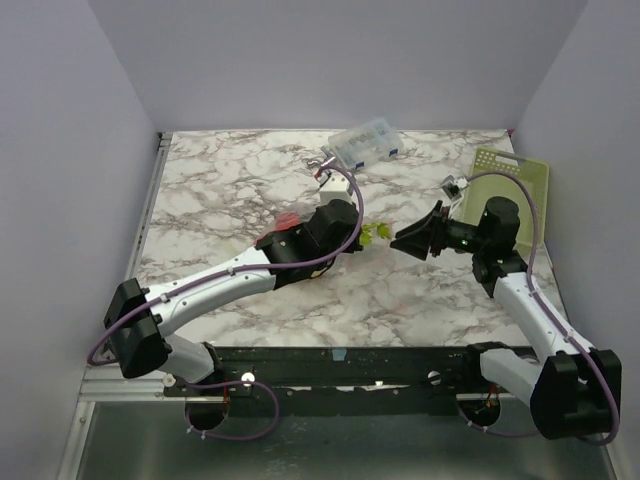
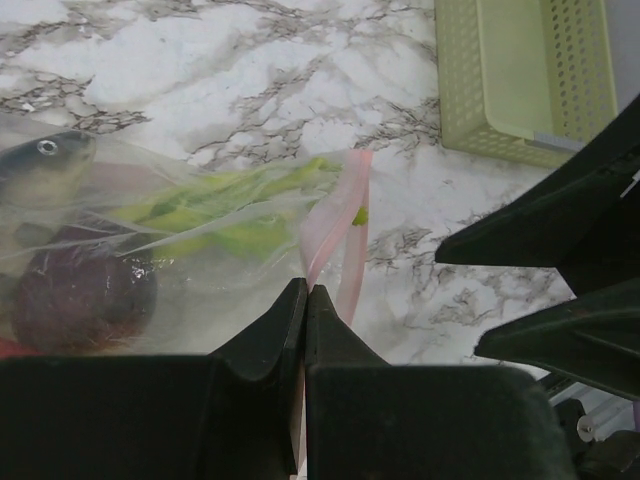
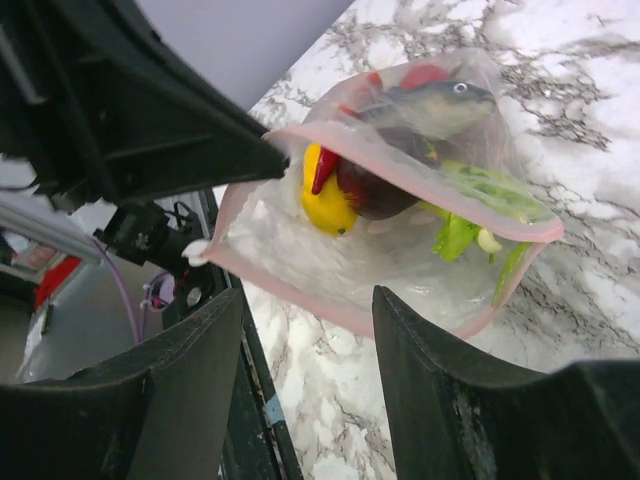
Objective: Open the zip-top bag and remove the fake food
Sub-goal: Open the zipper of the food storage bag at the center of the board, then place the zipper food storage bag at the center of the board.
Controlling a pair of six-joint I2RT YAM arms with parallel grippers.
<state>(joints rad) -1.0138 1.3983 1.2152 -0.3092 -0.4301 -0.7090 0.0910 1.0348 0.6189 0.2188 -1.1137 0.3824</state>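
Observation:
The zip-top bag [image 3: 330, 265] hangs with its pink-rimmed mouth gaping toward the right wrist camera. Inside lies the fake food: a yellow lemon [image 3: 325, 205], a red piece, a dark purple piece [image 2: 85, 295], a grey fish and green stalks [image 2: 230, 215]. My left gripper [image 2: 307, 292] is shut on the pink zipper strip [image 2: 340, 220] and holds one side of the mouth up. My right gripper [image 3: 308, 300] stands open just in front of the mouth's lower rim, nothing clamped between its fingers. In the top view the bag [image 1: 372, 236] sits mostly beneath the left gripper [image 1: 352, 240] and forearm.
A yellow-green perforated basket [image 1: 510, 185] stands at the right edge, just behind the right arm. At the back sit a small clear plastic box [image 1: 367, 143] and a small metal fitting [image 1: 322, 165]. Grey walls close in three sides of the marble table [image 1: 230, 200].

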